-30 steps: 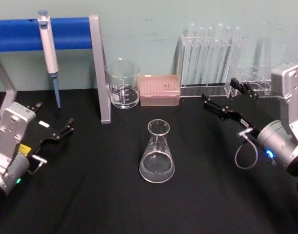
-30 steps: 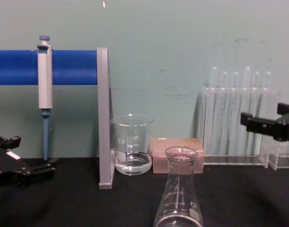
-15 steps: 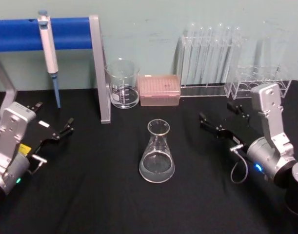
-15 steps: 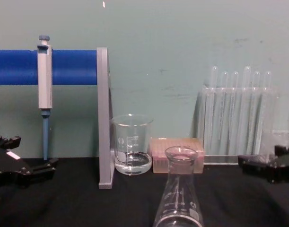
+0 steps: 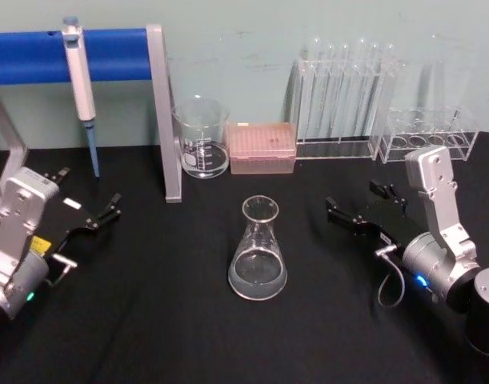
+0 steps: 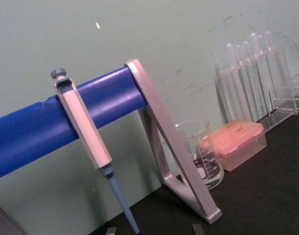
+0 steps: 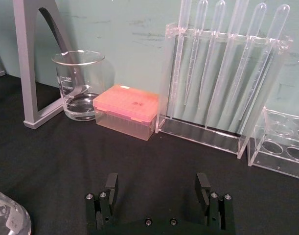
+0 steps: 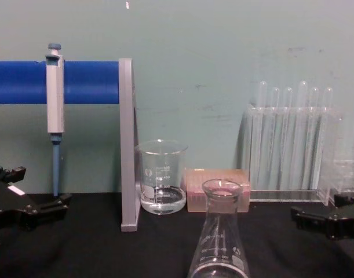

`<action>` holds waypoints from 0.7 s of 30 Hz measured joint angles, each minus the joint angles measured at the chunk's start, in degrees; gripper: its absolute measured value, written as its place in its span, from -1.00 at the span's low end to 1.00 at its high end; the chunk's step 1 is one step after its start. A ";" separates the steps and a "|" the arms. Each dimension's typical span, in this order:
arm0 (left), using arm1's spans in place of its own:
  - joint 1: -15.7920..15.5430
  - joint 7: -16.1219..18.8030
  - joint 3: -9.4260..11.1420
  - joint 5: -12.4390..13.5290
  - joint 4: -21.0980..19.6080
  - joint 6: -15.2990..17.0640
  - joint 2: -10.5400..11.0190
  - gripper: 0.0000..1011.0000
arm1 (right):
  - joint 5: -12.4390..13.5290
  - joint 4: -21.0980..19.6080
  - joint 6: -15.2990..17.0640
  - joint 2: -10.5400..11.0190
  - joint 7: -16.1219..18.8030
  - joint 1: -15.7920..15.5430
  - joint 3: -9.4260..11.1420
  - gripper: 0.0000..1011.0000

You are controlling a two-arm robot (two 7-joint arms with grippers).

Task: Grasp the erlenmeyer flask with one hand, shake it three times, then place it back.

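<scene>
On the black desk (image 5: 148, 320), near its middle, the flask (image 5: 258, 256) is standing upright and untouched, a little clear liquid lying in its base; the chest view shows its neck and flared rim (image 8: 222, 188) in the foreground.

Right tool (image 5: 364, 210): sitting low over the desk to the flask's right, well apart from it, jaws spread wide with nothing between them; the wrist view shows both fingers (image 7: 111, 183) hanging apart above bare cloth, with a curve of the flask's base (image 7: 7, 218) at the corner. The chest view is catching it (image 8: 327, 220) at the right edge, low by the desk.

Left tool (image 5: 92, 210): resting at the desk's left side, far from the flask, jaws parted and empty, a small white label beside it.

Back row, from the left:
- pipette (image 5: 81, 84) hanging on a blue bar (image 5: 28, 56), carried by a grey stand (image 5: 166, 120);
- beaker (image 5: 202, 136) holding a little liquid, just beside the stand;
- pink tip box (image 5: 262, 148) next to the beaker;
- clear rack of test tubes (image 5: 344, 96);
- smaller clear rack (image 5: 428, 132) at the far right.
</scene>
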 joint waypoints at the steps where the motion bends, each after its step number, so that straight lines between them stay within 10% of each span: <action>1: 0.00 0.00 0.00 0.00 0.00 0.00 0.00 0.98 | 0.00 -0.01 0.00 0.00 0.00 0.00 0.00 0.98; 21: 0.00 0.00 0.00 0.00 0.00 0.00 0.00 0.98 | 0.02 -0.25 -0.04 0.14 -0.44 -0.05 -0.23 0.98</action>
